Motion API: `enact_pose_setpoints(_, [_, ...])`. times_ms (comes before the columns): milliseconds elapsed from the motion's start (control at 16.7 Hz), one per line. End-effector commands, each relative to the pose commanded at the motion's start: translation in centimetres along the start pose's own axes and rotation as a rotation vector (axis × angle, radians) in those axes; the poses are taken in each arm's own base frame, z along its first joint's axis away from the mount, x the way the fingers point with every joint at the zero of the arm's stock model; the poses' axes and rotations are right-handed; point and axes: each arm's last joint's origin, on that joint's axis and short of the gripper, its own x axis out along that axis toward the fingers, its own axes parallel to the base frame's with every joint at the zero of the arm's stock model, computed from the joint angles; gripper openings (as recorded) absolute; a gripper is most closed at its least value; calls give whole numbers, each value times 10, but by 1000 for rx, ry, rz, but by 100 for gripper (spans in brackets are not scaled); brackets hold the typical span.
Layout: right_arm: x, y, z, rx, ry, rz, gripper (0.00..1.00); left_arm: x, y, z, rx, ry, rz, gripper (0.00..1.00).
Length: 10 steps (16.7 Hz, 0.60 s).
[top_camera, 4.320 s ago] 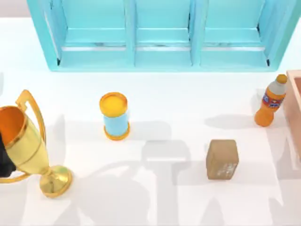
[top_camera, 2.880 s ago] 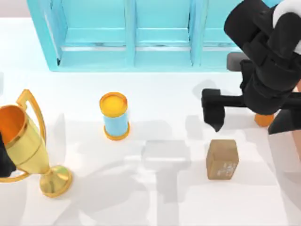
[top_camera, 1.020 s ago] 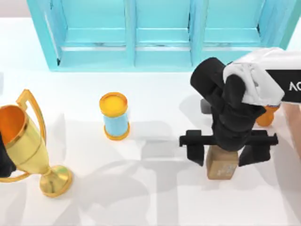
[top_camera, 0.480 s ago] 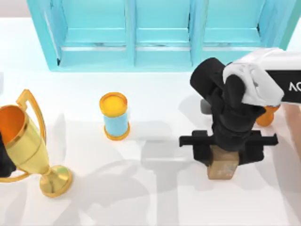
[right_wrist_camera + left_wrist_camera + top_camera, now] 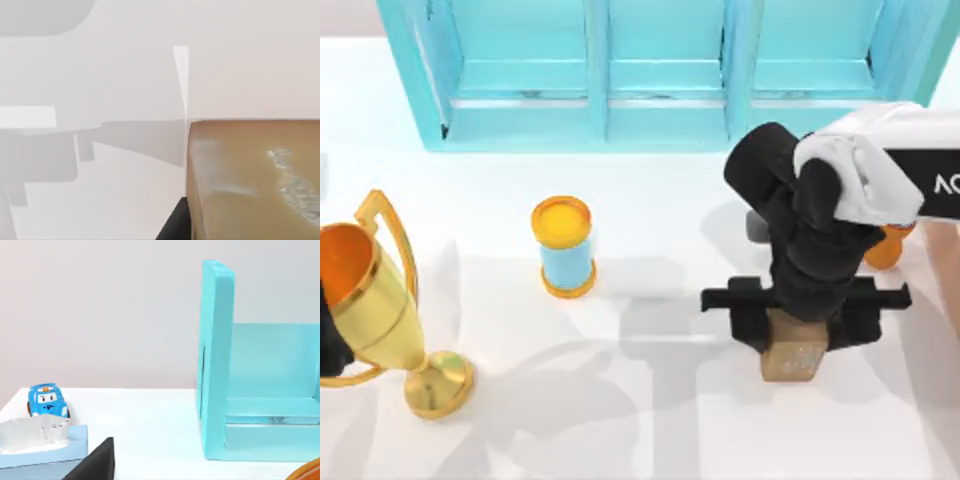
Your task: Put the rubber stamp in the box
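A: Where is the rubber stamp (image 5: 793, 355) now?

B: On the table (image 5: 650, 420), in front of the turquoise shelf cabinet (image 5: 665, 70) and to the cabinet's right-hand end, under the right gripper (image 5: 803, 325). The fingers sit against its two sides, clamped on the block as far as the top view tells. In the right wrist view the stamp (image 5: 255, 180) is close up, one dark finger (image 5: 172, 225) at its edge.

A: How should the grasp be finished?

B: Probably by lifting straight up, keeping the squeeze firm, so the block neither tips nor slips; then carrying it toward the box (image 5: 945, 270), at the table's right edge, beyond the cabinet's right corner. The orange bottle (image 5: 885, 245) stands just behind the arm, so a low sideways sweep could knock it.

A: Which way does the stamp lie?

B: Its long axis seems to run from the cabinet toward the table's near edge, slightly skewed. The face with whitish marks is turned up and toward the near edge.

A: And the left arm?

B: Parked by the gold trophy (image 5: 375, 300), far left of the cabinet; whether its gripper is apart cannot be told.
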Motion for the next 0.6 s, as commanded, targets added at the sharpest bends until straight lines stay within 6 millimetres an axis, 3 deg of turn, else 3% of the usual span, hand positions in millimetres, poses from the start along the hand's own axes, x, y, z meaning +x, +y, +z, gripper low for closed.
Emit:
enact_pose_setpoints(240, [-20, 3, 3, 0, -4, 3, 0, 0, 0, 0, 0, 0, 0, 100])
enact_pose_setpoints(600, [-89, 2, 1, 1, 8, -6, 0, 0, 0, 0, 0, 0, 0, 100])
